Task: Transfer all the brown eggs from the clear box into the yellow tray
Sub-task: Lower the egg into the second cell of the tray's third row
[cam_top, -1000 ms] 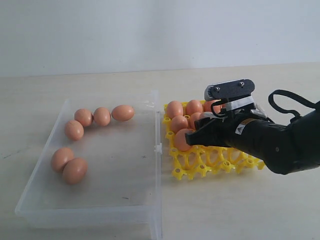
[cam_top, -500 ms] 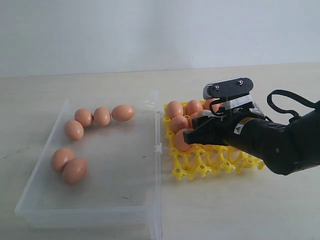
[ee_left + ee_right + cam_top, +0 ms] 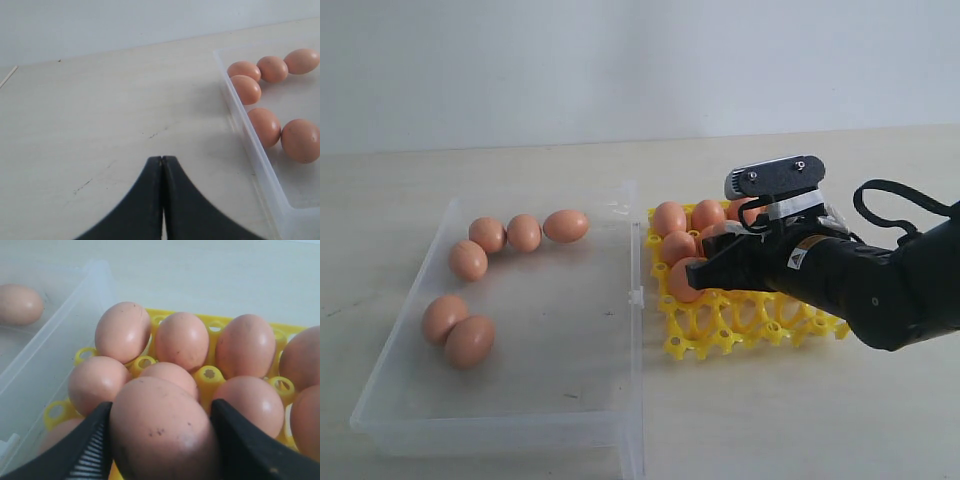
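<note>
My right gripper (image 3: 701, 272) is shut on a brown egg (image 3: 160, 425), with one black finger against each side of it. It holds the egg low over the left side of the yellow tray (image 3: 720, 332), just in front of several eggs (image 3: 182, 340) that sit in the tray's cups. Whether the held egg rests in a cup I cannot tell. Several more brown eggs (image 3: 524, 232) lie in the clear box (image 3: 633, 250), some along its far side and two (image 3: 470, 340) at its left. My left gripper (image 3: 163, 159) is shut and empty over bare table beside the box's wall (image 3: 240, 131).
The clear box and the yellow tray stand side by side on a pale table (image 3: 800, 420). A black cable (image 3: 890, 200) loops up from the right arm. The box's clasp tab (image 3: 636, 296) faces the tray.
The right gripper, with the egg in it, has edged slightly to the left over the tray. The eggs in the box have not moved.
</note>
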Controlling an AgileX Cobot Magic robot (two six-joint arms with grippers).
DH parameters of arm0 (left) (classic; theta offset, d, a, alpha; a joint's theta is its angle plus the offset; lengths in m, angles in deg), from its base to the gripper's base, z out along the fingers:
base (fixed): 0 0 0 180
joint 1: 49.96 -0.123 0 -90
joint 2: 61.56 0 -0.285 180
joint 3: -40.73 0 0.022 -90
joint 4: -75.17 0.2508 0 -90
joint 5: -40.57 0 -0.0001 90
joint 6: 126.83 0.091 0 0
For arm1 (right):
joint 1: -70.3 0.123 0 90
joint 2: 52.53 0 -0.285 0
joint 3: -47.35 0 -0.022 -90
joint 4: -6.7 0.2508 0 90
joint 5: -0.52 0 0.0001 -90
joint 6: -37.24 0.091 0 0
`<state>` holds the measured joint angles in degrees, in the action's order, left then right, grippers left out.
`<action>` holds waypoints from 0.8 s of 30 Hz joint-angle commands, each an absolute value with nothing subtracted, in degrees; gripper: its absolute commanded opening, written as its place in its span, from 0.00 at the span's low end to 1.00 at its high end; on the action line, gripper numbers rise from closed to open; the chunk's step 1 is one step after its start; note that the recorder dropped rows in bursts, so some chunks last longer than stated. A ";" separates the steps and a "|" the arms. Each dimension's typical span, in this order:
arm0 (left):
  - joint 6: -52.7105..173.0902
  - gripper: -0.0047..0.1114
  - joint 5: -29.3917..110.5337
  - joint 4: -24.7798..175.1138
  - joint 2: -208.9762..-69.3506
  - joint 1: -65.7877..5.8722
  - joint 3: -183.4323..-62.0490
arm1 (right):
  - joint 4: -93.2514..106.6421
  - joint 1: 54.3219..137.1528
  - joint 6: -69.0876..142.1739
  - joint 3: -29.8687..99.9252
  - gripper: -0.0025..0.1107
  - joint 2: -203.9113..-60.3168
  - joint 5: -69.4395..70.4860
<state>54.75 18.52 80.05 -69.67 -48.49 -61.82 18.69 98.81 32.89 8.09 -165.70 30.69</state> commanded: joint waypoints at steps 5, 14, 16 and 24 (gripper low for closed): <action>54.55 0.04 18.88 79.74 -69.35 -48.20 -62.05 | 18.05 98.61 33.73 8.36 0.46 -167.14 30.27; 54.55 0.04 18.88 79.74 -69.35 -48.20 -62.05 | 18.05 98.61 33.85 8.36 0.59 -167.62 30.38; 54.55 0.04 18.88 79.74 -69.35 -48.20 -62.05 | 18.05 98.61 33.85 8.36 0.59 -167.62 30.38; 54.55 0.04 18.88 79.74 -69.35 -48.20 -62.05 | 18.05 98.61 35.79 8.36 0.58 -166.77 30.27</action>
